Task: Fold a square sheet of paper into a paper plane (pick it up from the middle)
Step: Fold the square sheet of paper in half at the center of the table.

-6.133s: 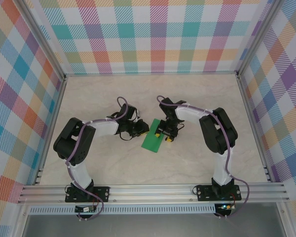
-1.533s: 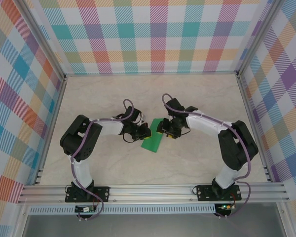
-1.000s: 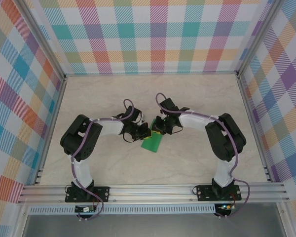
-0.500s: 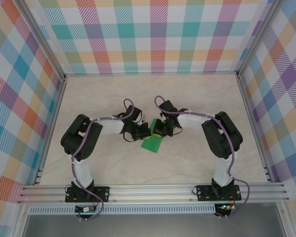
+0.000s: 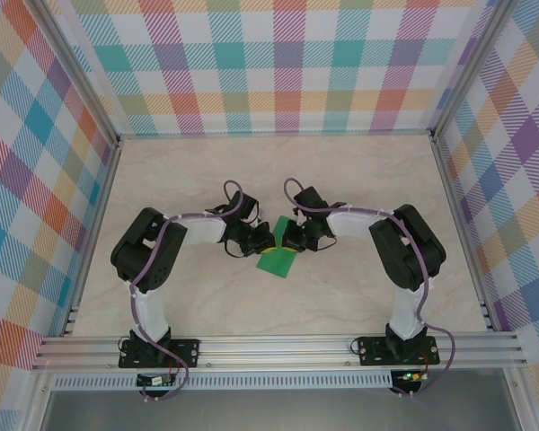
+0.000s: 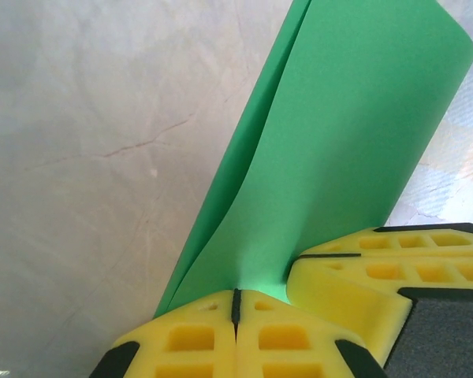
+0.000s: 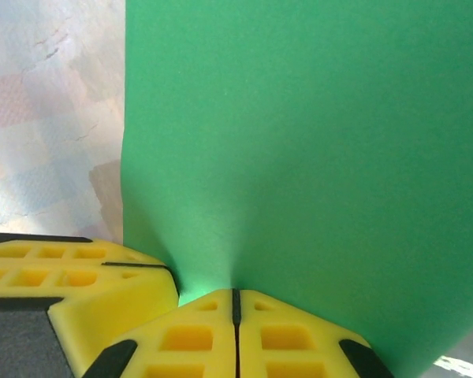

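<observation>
Reaching inward with bent elbows, we hold the left tool (image 5: 259,241) and right tool (image 5: 290,241) close together over the bench (image 5: 359,180), each pinched tight on the green sheet of paper (image 5: 277,261). It sits between them, doubled over in a soft curve.

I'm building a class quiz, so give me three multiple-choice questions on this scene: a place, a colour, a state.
1. Where is the paper? A) between both pairs of jaws B) inside a box C) on a shelf
2. Its colour? A) white B) green C) red
3. How do the jaws stand? A) both open B) both shut on the paper C) one open, one shut
Answers: A, the top view shows it between them; B, bright green in every view; B, each wrist view shows them pinching it.
</observation>
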Robot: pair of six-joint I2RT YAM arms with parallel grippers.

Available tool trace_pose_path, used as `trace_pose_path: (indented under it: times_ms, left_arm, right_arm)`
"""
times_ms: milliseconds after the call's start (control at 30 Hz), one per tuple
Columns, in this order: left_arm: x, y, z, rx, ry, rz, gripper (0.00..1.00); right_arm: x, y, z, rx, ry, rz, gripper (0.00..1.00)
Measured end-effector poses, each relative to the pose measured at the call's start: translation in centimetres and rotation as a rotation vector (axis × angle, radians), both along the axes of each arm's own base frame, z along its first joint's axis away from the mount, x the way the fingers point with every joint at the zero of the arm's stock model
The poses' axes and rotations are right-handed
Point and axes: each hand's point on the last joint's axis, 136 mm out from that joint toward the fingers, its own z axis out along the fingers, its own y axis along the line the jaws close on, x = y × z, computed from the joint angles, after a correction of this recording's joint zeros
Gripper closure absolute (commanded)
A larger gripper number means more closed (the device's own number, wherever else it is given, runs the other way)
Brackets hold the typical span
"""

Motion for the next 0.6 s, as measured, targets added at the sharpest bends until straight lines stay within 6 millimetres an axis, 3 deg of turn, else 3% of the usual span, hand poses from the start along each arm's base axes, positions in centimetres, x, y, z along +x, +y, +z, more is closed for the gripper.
trace_pose_path:
  times_ms: [200,400,600]
  left_arm:
    - [0.0,0.0,-0.1,0.001,0.008,0.008,1.0]
    - [0.0,0.0,0.0,-0.004,0.008,0.007,1.0]
    - [0.0,-0.1,0.2,-0.006,0.003,0.006,1.0]
  right_arm:
    - [-0.2,-1.0,0.0,0.034,-0.014,0.006,0.93]
    - [-0.1,-1.4,0.5,0.048,-0.013,-0.005,0.83]
    - [0.6,-2.5,4.2,0.028,-0.093,-0.067,0.66]
